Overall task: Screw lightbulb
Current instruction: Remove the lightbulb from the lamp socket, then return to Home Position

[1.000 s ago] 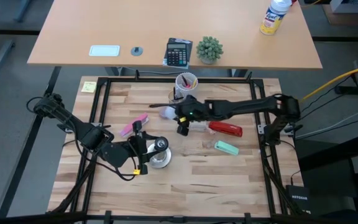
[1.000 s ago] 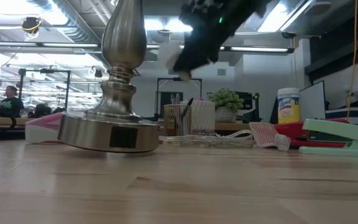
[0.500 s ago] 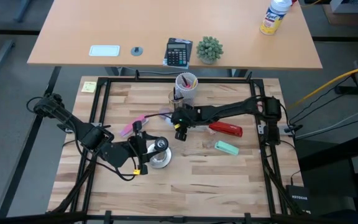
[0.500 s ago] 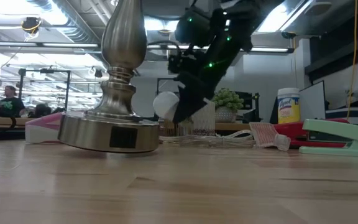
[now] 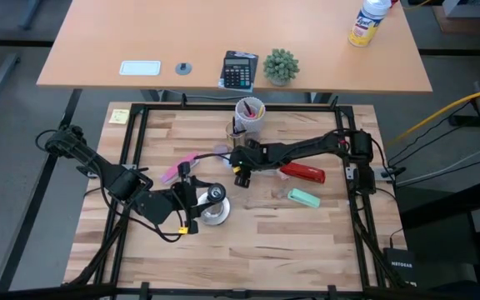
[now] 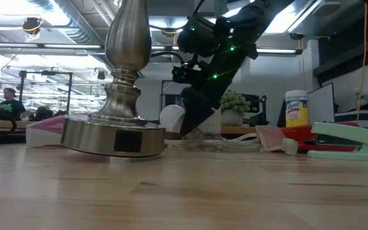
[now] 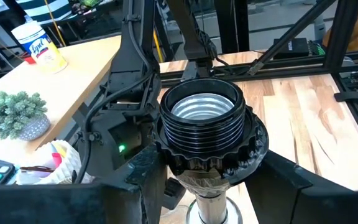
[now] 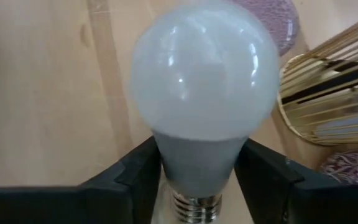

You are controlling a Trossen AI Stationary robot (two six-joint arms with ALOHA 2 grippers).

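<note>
Lamp stand [image 5: 214, 207] sits on the wood counter [image 5: 307, 242], left gripper [image 5: 192, 198] at its neck, jaws partly open and closed around the stand just under the black threaded socket [image 7: 204, 127], which faces up and is empty. Right gripper [image 5: 227, 153] is up and to the right of the stand in the high view, near the pen cup [image 5: 249, 112]; its jaws are partly open, gripping the bulb [image 8: 204, 78] at its grey neck, screw base [image 8: 196, 204] away from the wrist camera, white globe toward it. In the low view the bulb [image 6: 172, 117] hangs low just above the counter, right of the stand's base [image 6: 112, 135], well apart from the socket. Red stapler [image 5: 304, 173] and green stapler [image 5: 303, 198] lie right of the stand.
</note>
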